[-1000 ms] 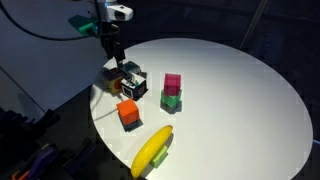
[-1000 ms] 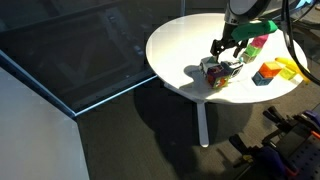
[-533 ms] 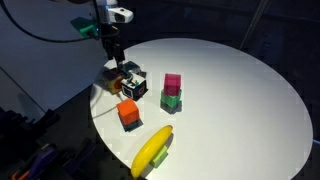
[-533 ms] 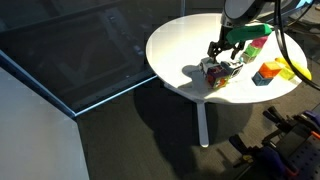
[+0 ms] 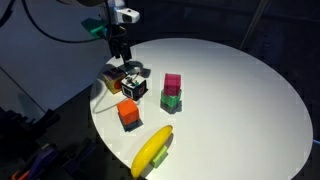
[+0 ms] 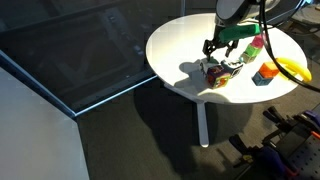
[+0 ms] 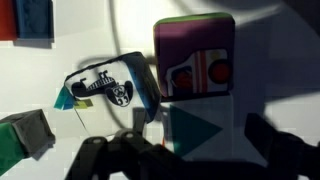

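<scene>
**Above the box at the table's edge, jaws wide**

Near the rim of the round white table (image 5: 240, 100), the gripper (image 5: 124, 63) hangs over a small dark box (image 5: 130, 84) with printed faces. Its jaws stand wide apart and hold nothing. The box sits on the table, just below the fingertips and apart from them, as both exterior views suggest (image 6: 221, 72).

I judge the work in hand to be the approach to the box, with no grasp made. A next move would call for a straight descent, the jaws either side of the box and square to its faces, before closing.

An orange block (image 5: 128, 113) lies near the box, a pink block (image 5: 172, 83) sits on a green block (image 5: 171, 101), and a banana (image 5: 152, 150) lies towards the table's near rim.

In the wrist view the box (image 7: 195, 75) fills the middle, and its lower part is lost in shadow. The fingers (image 7: 100, 158) show only as dark shapes at the bottom edge. The box bears a teal triangle on a white face, and whether one fingertip grazes it cannot be told.
</scene>
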Motion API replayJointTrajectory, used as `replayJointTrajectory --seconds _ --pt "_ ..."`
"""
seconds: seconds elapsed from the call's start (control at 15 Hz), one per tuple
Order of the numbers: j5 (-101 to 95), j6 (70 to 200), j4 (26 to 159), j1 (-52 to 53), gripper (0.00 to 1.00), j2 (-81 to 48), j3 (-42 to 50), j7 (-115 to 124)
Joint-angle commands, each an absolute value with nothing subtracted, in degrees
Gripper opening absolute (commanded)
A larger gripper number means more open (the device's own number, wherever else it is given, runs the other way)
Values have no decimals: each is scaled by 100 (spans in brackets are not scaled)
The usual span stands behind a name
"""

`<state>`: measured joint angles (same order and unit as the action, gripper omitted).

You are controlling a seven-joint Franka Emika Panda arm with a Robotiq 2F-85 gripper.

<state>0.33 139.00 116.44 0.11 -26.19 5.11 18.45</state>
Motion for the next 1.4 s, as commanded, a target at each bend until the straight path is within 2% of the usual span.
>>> replayJointTrajectory --seconds 0.0,1.33 --pt "57 13708 11219 63 100 -2856 572 1971" --pt "162 13964 11062 -6 100 -3148 514 1785"
